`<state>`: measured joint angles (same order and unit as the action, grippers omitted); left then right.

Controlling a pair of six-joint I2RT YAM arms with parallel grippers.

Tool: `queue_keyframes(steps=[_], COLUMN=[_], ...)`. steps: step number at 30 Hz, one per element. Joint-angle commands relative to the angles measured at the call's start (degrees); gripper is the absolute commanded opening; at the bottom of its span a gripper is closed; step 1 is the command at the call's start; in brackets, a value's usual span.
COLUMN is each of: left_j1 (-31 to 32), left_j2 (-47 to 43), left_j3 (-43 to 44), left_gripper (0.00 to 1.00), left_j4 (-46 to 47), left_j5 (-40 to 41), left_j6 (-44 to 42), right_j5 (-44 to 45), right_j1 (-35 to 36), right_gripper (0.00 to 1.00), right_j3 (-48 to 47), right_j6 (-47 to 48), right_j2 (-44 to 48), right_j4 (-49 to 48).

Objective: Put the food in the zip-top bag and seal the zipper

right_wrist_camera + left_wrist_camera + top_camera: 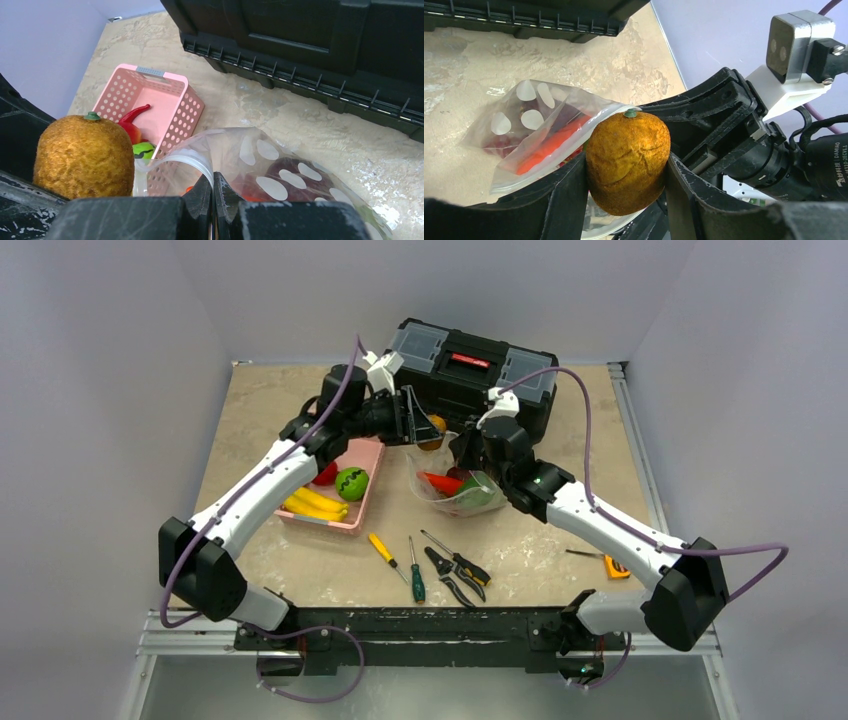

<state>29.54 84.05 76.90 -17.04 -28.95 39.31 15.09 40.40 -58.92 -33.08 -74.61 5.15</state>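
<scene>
Wondering what's clamped in the left gripper (626,192), can it be made out? (bolt_head)

Yep, easy one lol. A fuzzy orange-brown toy fruit (628,160) with a little green stem nub is gripped between the two black fingers (569,200), jaws half spread around it. It's held up off the table right at the open mouth of the zip-top bag (524,120), not inside it. Whether the plastic is touched can't be told. (servo_sam)

And the right gripper (213,200)? Where's the bag parked? (bolt_head)

Clenched tight, with the bag's rim pinched where the pale zipper (186,161) runs. That edge is lifted and the mouth is left unsealed. The bag is sat on the table (270,400) between the pink basket (368,502) and the right arm, just in front of the black toolbox (470,360). A red-orange piece (443,482), a green chunk (483,496) and something dark purple (292,172) can be seen through the dotted plastic. (servo_sam)

Anything in the basket? (bolt_head)

Yellow bananas (315,503), a green ball (351,483) with a dark zigzag and a red pepper (326,474) are lying in it. Nearer the arm bases, a yellow-handled screwdriver (380,546), a green-handled screwdriver (418,585) and pliers (455,575) are laid out side by side. (servo_sam)
</scene>
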Motion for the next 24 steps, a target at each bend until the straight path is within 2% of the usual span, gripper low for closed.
queue_keyframes(steps=[1,8,14,24], left_j1=[1.5,4.0,4.6,4.6], left_j2=[-1.1,-0.8,-0.8,-3.0], left_j3=[0.0,-0.6,0.1,1.5], left_gripper=[0.36,0.42,0.59,0.70], left_j4=[0.6,1.0,-0.6,-3.3], left_j5=[2.5,2.4,4.1,7.9], left_j6=[-2.0,-2.1,-4.3,-7.9], right_j5=[1.0,2.4,2.7,2.3], right_j1=[-0.3,-0.3,-0.3,-0.3], right_gripper=[0.00,0.00,0.00,0.00], right_j3=[-1.5,-1.5,-1.2,-1.0], right_j6=[-0.6,0.2,0.0,-0.2], right_j2=[1.4,2.4,3.1,3.3], right_j4=[-1.9,-0.9,-0.8,-1.0])
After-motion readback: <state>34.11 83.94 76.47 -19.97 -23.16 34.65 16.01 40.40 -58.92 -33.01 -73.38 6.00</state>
